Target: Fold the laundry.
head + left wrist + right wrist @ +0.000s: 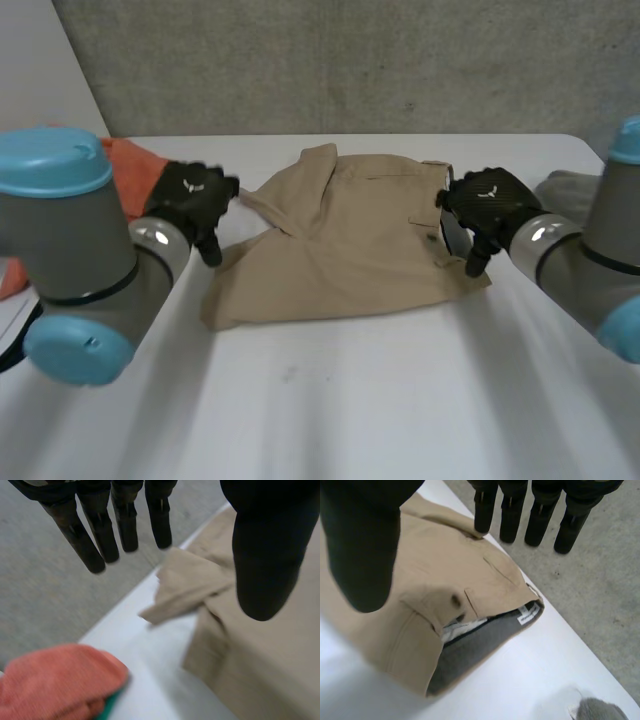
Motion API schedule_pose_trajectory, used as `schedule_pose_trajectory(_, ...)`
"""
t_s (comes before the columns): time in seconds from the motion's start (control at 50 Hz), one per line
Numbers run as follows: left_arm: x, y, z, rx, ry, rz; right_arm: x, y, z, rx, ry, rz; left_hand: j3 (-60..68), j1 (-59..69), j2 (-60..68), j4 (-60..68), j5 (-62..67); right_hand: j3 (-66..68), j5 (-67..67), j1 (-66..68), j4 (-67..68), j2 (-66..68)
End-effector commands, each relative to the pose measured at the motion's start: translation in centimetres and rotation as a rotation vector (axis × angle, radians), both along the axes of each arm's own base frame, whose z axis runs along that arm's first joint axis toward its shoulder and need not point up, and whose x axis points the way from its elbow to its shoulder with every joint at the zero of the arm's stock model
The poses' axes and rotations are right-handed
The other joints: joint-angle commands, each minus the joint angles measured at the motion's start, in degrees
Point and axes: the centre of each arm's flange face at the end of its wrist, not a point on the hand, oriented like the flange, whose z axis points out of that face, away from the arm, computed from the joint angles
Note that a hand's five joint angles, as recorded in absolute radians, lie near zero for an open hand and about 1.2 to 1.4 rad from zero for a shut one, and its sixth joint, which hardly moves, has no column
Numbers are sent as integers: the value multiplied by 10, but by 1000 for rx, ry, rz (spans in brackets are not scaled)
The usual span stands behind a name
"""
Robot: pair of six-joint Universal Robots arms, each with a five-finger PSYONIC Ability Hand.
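Left hand (125,525) hangs with fingers straight and thumb spread wide, holding nothing. Below the thumb, a khaki garment (260,670) lies on the white table (150,655), with a crumpled flap (190,587) poking out toward the fingertips. An orange cloth (55,680) sits apart from it, a bit of green underneath.

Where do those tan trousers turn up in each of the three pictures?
Head view: trousers lie mid-table, between left hand and right hand.
Left wrist view: trousers beside the thumb, opposite the orange cloth.
Right wrist view: trousers under the palm, waistband open.
Shared landmark: white table.
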Motion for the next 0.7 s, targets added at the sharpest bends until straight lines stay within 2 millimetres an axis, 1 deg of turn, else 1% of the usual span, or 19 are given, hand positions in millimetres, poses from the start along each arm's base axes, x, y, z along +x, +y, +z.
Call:
schedule_pose_trajectory(0.02,9,41,-19,193,-88,-41,-16,30,-3,67,119,68,252,245,247,251,250,206,205,201,207,204)
schedule_pose_trajectory(0.06,9,45,-23,233,-97,-51,-15,35,-9,79,140,102,290,282,285,288,288,228,228,223,229,226)
schedule_pose_trajectory(0.08,9,47,-28,268,-103,-60,-15,38,-16,95,158,133,303,296,298,302,301,233,233,228,234,231)
schedule_pose_trajectory(0.12,7,48,-34,303,-109,-70,-13,40,-26,112,179,164,304,296,298,302,301,233,233,228,234,231)
schedule_pose_trajectory(0.14,7,47,-37,317,-108,-72,-13,41,-31,121,191,177,304,296,298,302,301,235,234,230,236,233)
schedule_pose_trajectory(0.16,6,44,-43,345,-110,-75,-13,40,-40,137,205,196,304,296,298,302,301,245,244,240,246,243)
schedule_pose_trajectory(0.22,5,40,-51,379,-110,-76,-12,38,-52,154,222,209,300,293,295,299,298,268,268,264,270,266)
schedule_pose_trajectory(0.24,4,40,-56,408,-114,-77,-12,36,-58,164,224,211,289,281,283,287,286,268,268,264,270,267)
schedule_pose_trajectory(0.3,4,39,-61,435,-116,-79,-11,31,-65,167,222,214,233,225,228,231,231,268,268,264,270,267)
schedule_pose_trajectory(0.32,3,36,-62,436,-113,-78,-10,27,-69,158,221,215,195,187,189,193,192,265,265,260,266,263)
schedule_pose_trajectory(0.38,2,29,-62,423,-105,-71,-8,19,-74,136,215,214,147,140,142,146,145,242,241,237,243,240)
schedule_pose_trajectory(0.4,0,24,-63,408,-104,-66,-6,12,-77,116,212,209,124,116,119,122,122,213,213,208,214,211)
schedule_pose_trajectory(0.46,-2,14,-66,384,-102,-48,-3,0,-80,72,199,200,78,71,73,77,76,166,166,161,167,164)
schedule_pose_trajectory(0.5,-4,4,-66,354,-99,-26,0,-9,-79,26,175,187,53,45,48,51,51,122,122,118,123,120)
schedule_pose_trajectory(0.54,-6,-7,-65,315,-92,1,2,-15,-78,-1,158,177,25,17,19,23,22,117,117,112,118,115)
schedule_pose_trajectory(0.6,-9,-19,-64,269,-81,28,6,-23,-74,-46,133,168,21,13,16,19,19,117,117,112,118,115)
schedule_pose_trajectory(0.62,-13,-26,-64,239,-72,38,8,-27,-73,-63,125,166,21,13,16,19,19,117,117,112,118,115)
schedule_pose_trajectory(0.7,-21,-43,-70,202,-72,51,11,-37,-75,-103,118,165,34,27,29,33,32,117,117,112,118,115)
